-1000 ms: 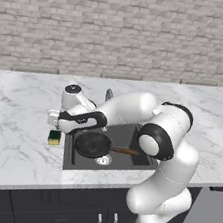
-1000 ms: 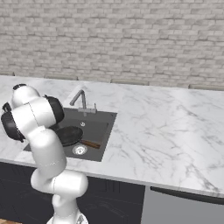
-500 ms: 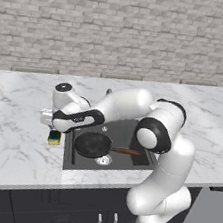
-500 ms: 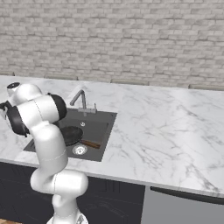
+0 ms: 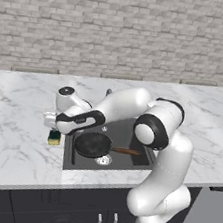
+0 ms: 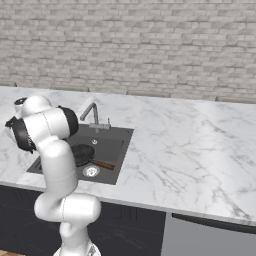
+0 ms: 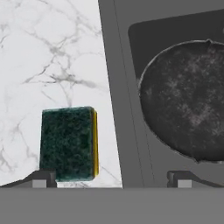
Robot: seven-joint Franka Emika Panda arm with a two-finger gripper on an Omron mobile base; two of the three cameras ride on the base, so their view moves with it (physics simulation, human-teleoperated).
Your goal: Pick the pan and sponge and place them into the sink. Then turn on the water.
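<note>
The pan already lies in the sink; I'm on the sponge, on the table just beside the rim. My hand hovers spread, off-centre; next, shift over it and descend

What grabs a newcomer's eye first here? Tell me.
The white arm bends left over the counter, its hand open near the sponge lying green face up on the marble beside the sink. The black pan lies inside the basin, by the drain.
</note>
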